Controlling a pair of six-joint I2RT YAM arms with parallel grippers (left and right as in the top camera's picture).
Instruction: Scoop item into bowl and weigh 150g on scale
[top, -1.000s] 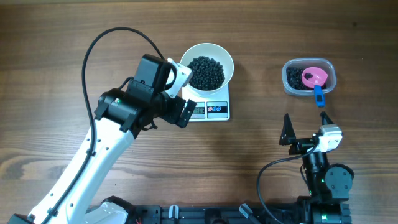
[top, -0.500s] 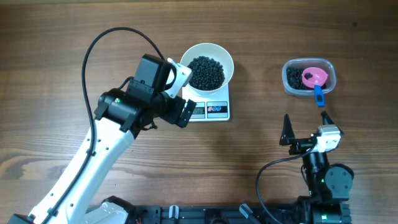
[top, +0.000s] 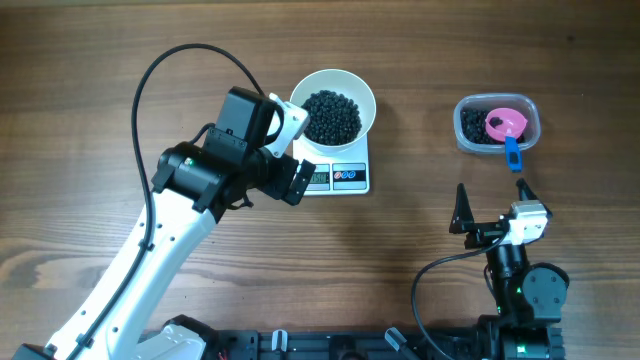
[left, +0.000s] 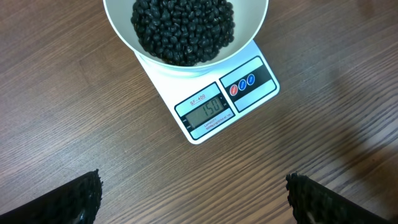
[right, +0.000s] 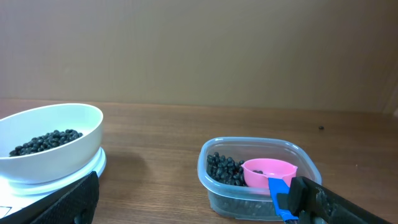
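Observation:
The white bowl (top: 333, 93) stands on the scale (top: 345, 181) and is heaped with the item, small black beads (top: 331, 115). In the left wrist view the bowl (left: 118, 28) of beads (left: 183, 28) sits at the top, and the scale (left: 249, 93) display below it reads 150. My left gripper (top: 270, 192) hangs open just left of the scale's front, nothing between its fingers (left: 193, 182). My right gripper (top: 493, 200) is open near the table's front, its right finger close beside the scoop's blue handle (right: 278, 196) without gripping it.
A clear plastic tub (top: 497, 140) at the right holds more black beads (right: 224, 169) and a pink scoop (top: 505, 124) whose blue handle (top: 512, 152) sticks out toward the right gripper (right: 194, 186). The left arm's black cable (top: 160, 70) arcs over the table's left half.

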